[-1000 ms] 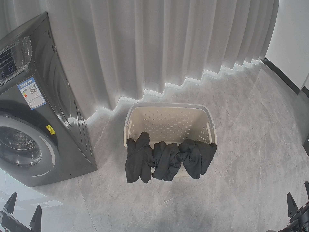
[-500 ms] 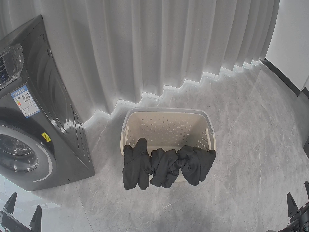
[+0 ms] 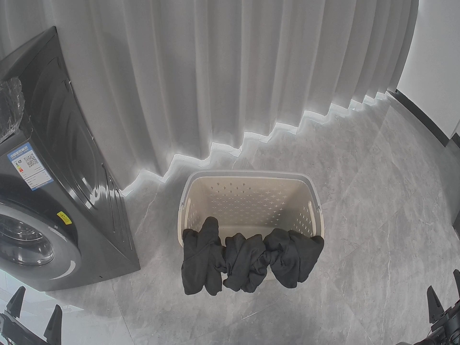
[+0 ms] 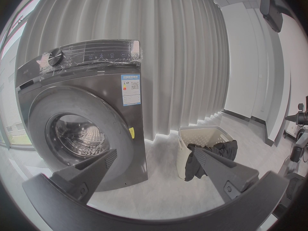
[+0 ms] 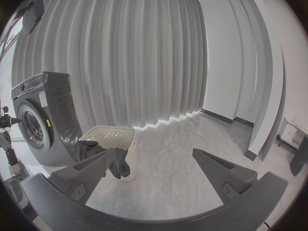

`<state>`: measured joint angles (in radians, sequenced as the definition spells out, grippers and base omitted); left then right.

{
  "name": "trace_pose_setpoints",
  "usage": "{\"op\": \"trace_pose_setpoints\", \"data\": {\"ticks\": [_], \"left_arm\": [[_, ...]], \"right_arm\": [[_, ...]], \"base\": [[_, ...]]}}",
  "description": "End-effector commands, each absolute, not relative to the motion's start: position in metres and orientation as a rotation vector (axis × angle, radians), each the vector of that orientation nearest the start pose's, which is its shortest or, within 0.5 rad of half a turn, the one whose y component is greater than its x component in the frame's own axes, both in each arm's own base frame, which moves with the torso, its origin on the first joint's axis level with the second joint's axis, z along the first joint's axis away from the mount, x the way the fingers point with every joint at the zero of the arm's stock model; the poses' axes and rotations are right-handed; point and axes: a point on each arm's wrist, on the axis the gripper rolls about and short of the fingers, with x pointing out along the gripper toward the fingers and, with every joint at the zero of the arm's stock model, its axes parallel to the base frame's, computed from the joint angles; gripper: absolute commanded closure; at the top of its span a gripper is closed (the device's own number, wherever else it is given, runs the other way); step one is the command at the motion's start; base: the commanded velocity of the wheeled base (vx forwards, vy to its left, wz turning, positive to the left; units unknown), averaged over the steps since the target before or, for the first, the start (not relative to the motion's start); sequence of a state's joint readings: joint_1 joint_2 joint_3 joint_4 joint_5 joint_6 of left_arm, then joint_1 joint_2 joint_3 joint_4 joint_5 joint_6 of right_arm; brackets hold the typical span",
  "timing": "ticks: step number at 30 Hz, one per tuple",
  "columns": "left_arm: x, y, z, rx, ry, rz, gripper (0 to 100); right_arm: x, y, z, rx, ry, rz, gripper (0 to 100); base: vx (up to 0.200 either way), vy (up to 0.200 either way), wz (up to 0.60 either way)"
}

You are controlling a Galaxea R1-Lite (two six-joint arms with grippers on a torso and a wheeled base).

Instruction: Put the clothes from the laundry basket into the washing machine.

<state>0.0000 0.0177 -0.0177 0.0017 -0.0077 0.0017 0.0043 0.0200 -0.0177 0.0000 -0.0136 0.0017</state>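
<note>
A cream laundry basket (image 3: 249, 188) stands on the floor ahead, with dark clothes (image 3: 249, 262) draped over its near rim. It also shows in the left wrist view as the basket (image 4: 205, 135) with clothes (image 4: 211, 151), and in the right wrist view as the basket (image 5: 112, 138) with clothes (image 5: 96, 151). The dark grey washing machine (image 3: 52, 207) stands to the left, its round door closed. My left gripper (image 3: 33, 312) is low at the near left, open and empty. My right gripper (image 3: 443, 293) is low at the near right, open and empty.
Grey curtains (image 3: 215, 63) hang behind the basket and machine. A white wall with dark skirting (image 3: 421, 111) runs along the right. Bare grey tiled floor (image 3: 373, 207) surrounds the basket. A small cabinet (image 5: 293, 135) stands at the far right wall.
The whole head view has shifted: the basket sits lower in the picture and the washing machine farther left, so the camera moved. Both grippers hold the same place in the picture.
</note>
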Motion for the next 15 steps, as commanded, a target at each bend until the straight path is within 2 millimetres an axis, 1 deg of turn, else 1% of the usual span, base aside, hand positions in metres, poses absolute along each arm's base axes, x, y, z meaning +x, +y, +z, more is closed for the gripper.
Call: {"op": "trace_pose_setpoints", "data": {"ticks": [1,12,15], "left_arm": [[-0.0228,-0.0002,0.0753,0.002,0.002,-0.008,0],[-0.0228,-0.0002,0.0753,0.002,0.002,-0.008,0],[-0.0228,-0.0002,0.0753,0.000,0.002,-0.008,0]], "right_arm": [[-0.0213,-0.0004,0.0759,0.001,0.020,-0.009,0],[-0.0213,-0.0004,0.0759,0.001,0.020,-0.009,0],[-0.0213,-0.0004,0.0759,0.001,0.020,-0.009,0]], "base": [[0.000,0.000,0.00],[0.000,0.000,0.00],[0.200,0.000,0.00]]}}
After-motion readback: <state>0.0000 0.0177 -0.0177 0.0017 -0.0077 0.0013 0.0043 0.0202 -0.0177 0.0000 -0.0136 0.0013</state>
